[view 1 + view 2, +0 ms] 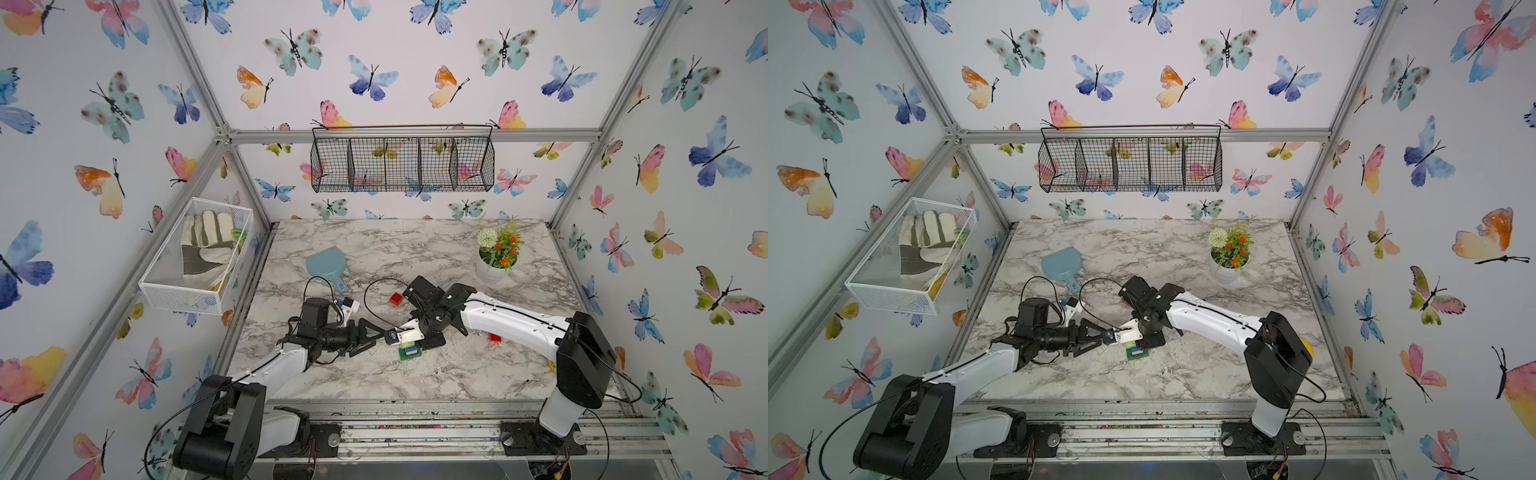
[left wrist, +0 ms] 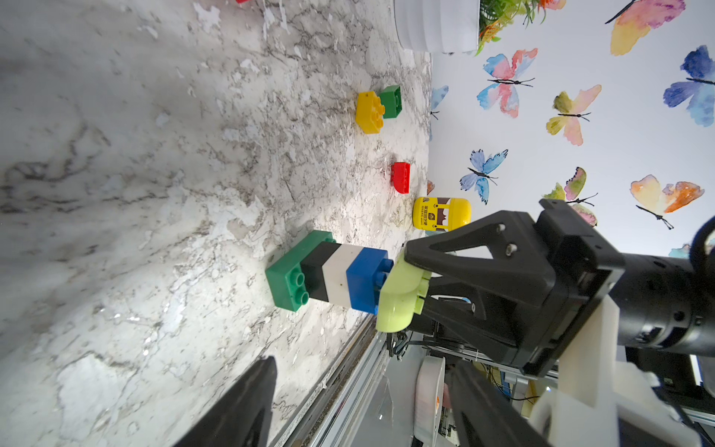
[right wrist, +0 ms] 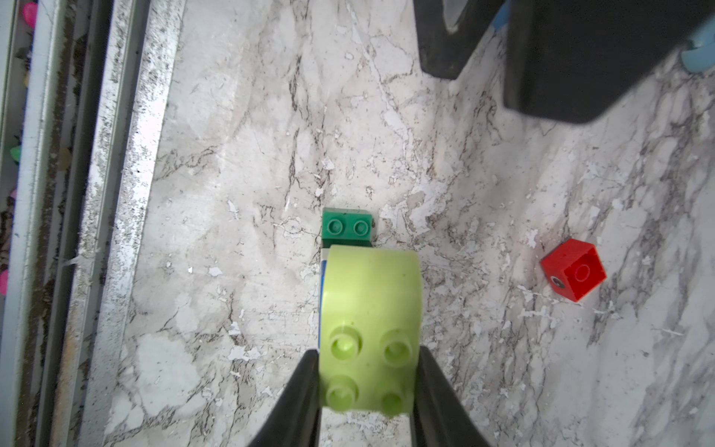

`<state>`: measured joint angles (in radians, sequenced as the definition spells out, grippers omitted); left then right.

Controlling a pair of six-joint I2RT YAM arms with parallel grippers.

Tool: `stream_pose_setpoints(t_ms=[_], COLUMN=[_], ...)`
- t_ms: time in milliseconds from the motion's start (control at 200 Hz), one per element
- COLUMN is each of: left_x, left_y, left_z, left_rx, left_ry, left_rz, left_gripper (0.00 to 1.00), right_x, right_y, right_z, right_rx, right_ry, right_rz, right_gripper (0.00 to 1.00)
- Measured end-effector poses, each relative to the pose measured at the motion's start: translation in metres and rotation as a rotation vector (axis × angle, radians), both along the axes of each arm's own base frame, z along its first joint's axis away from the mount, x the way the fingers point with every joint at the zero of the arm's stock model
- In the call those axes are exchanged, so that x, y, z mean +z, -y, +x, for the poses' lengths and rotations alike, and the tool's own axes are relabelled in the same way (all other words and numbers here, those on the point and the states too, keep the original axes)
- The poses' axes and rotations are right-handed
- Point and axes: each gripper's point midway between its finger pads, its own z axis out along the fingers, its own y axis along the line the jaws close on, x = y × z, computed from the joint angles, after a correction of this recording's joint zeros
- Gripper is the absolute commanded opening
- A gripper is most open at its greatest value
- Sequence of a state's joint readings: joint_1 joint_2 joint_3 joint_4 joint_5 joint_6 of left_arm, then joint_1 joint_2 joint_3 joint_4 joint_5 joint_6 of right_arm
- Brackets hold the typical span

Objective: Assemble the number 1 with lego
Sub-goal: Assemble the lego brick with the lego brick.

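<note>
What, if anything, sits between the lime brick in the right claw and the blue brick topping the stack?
Nothing visible. The lime brick, pinched in the right claw, sits right at the studs of the blue brick in the left wrist view. The left claw hangs open short of the stack, not between them.

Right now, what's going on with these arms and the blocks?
The right fingers grip a lime brick and hold it onto a small tower of green, black, white and blue bricks; the blue studs show, so it seems not pressed home. The left fingers hang open and empty nearby. A red brick, a yellow brick and a green brick lie loose on the table.
</note>
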<state>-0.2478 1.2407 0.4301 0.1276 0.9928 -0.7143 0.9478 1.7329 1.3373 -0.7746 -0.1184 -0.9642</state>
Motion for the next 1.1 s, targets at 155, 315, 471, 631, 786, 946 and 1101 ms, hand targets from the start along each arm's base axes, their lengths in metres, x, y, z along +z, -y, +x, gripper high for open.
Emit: stream_pose_setpoints(t_ms=[155, 315, 471, 631, 786, 946, 1101], left_x=[-0.0006, -0.0007, -0.0007, -0.0008, -0.0005, 0.0003, 0.0004], left_y=[-0.0002, -0.0002, -0.0002, -0.0003, -0.0002, -0.0011, -0.0013], left_z=[-0.0006, -0.0007, -0.0007, -0.0007, -0.0005, 0.0009, 0.0011], left_rx=[0.000, 0.000, -0.002, -0.003, -0.004, 0.001, 0.001], left_ry=[-0.005, -0.005, -0.002, 0.001, 0.002, 0.003, 0.003], left_rz=[0.001, 0.002, 0.002, 0.003, 0.004, 0.004, 0.004], left_gripper=[0.75, 0.76, 0.76, 0.76, 0.76, 0.76, 0.76], right_x=[0.0000, 0.0001, 0.0001, 0.0000, -0.0011, -0.0063, -0.0063], right_y=[-0.0006, -0.0011, -0.0012, -0.0013, -0.0010, 0.0028, 0.0023], right_z=[-0.0007, -0.0012, -0.0013, -0.0015, -0.0022, -0.0054, -0.0060], right_rx=[0.006, 0.008, 0.008, 0.008, 0.005, 0.006, 0.007], right_ry=[-0.002, -0.005, -0.006, -0.007, -0.011, -0.023, -0.027], right_rz=[0.003, 0.006, 0.006, 0.007, 0.007, -0.007, -0.004], right_gripper=[0.04, 0.19, 0.27, 0.34, 0.51, 0.57, 0.76])
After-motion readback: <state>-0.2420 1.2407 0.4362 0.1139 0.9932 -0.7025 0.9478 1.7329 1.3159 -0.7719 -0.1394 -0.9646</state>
